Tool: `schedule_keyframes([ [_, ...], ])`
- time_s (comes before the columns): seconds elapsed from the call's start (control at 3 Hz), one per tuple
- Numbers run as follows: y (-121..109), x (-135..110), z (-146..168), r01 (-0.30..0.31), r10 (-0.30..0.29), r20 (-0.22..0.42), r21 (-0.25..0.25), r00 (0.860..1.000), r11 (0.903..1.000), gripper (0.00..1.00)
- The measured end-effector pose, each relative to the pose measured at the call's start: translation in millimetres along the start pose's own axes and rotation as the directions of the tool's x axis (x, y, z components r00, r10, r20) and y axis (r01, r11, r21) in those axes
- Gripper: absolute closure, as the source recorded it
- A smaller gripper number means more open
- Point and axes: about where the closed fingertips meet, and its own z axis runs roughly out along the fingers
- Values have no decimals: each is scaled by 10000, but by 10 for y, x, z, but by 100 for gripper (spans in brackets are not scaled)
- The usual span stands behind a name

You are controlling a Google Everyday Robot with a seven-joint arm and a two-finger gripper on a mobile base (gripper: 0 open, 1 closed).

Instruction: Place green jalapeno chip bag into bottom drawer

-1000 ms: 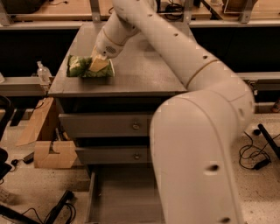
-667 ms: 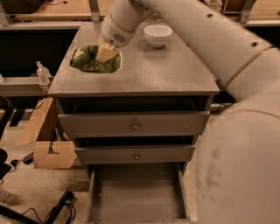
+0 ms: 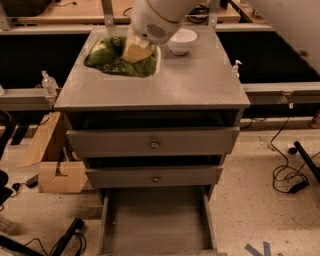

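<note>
A: What does the gripper (image 3: 136, 50) hide?
B: It lies over the green jalapeno chip bag (image 3: 107, 57), covering the bag's right part; its arm (image 3: 160, 15) runs off the top edge.
A: And well below it?
B: The bottom drawer (image 3: 155, 220) has its front cut off by the lower edge.

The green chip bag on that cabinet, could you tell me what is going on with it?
The robot arm's pincer holds the green jalapeno chip bag up in the air, over the back left of the grey cabinet top, next to a white bowl. The bag is being lifted. The bottom drawer stands pulled out below, and the bag is not yet in it.
</note>
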Motion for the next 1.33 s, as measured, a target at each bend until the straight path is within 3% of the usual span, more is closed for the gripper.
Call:
schedule_keyframes([
  [0.33, 403, 237, -112, -1203, 1176, 681, 375, 9907, 9920, 100],
  [0.67, 767, 698, 127, -2678, 2634, 1410, 129, 9543, 9634, 100],
  [1.0, 1279, 1481, 648, -4273, 4295, 1864, -540, 8836, 9025, 100],
  [1.33, 1694, 2129, 1315, -4861, 5088, 2388, -1507, 8271, 8608, 100],
])
